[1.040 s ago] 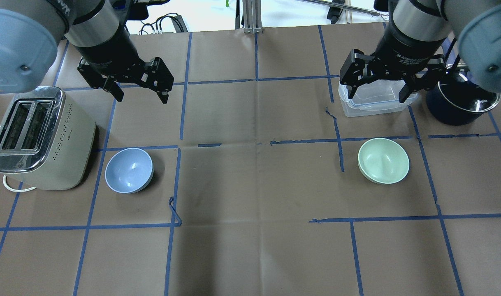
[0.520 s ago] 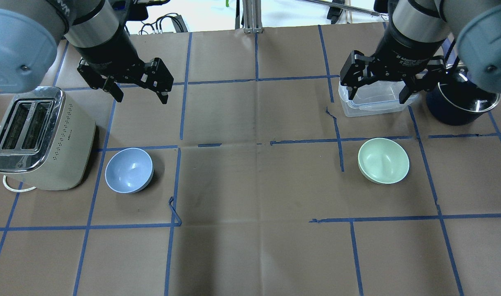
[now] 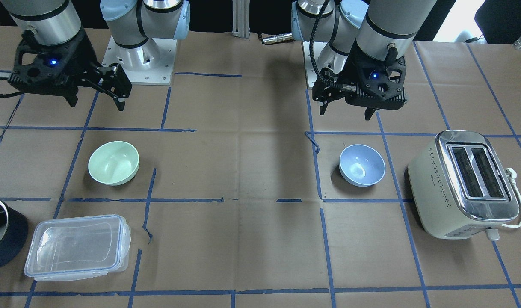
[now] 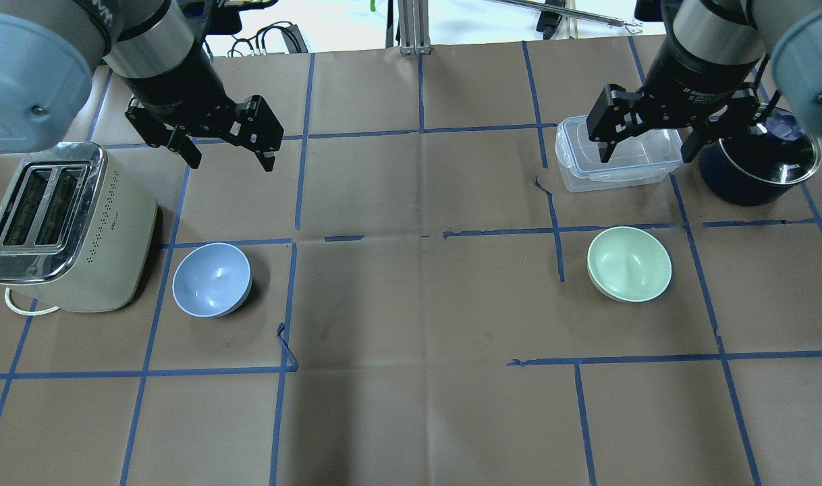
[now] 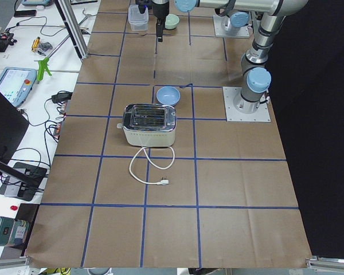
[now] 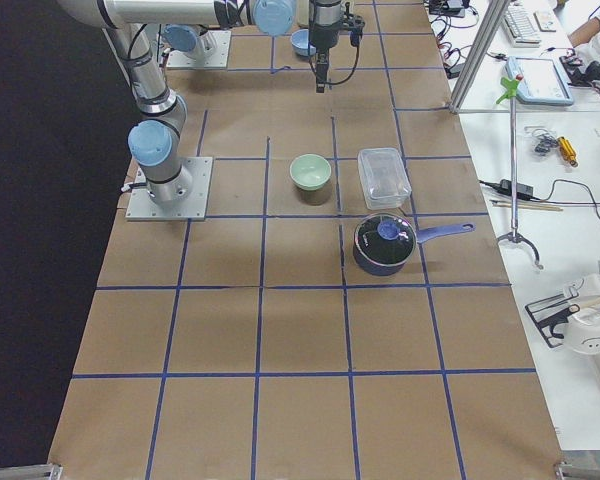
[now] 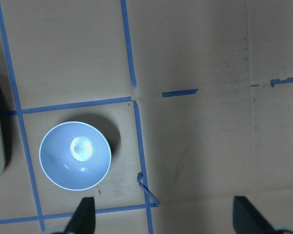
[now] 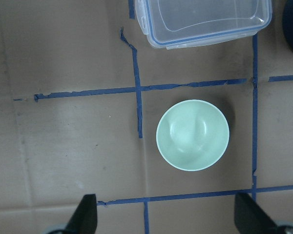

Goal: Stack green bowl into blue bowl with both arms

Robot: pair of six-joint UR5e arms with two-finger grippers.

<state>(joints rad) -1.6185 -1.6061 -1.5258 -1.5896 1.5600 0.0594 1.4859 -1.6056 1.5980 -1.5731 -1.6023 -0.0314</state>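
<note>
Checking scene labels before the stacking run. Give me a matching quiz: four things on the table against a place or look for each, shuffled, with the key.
Things:
1. green bowl
2. blue bowl
3. clear box
4. toaster

Descriptions:
A. lid on, next to the dark pot
B. right beside the toaster
C. cream with a chrome top
D. open and empty, on the pot's half of the table

Pairs: 1-D, 2-B, 3-A, 4-C

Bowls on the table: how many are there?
2. The green bowl sits near the clear box, the blue bowl beside the toaster. None seems hidden.
</note>
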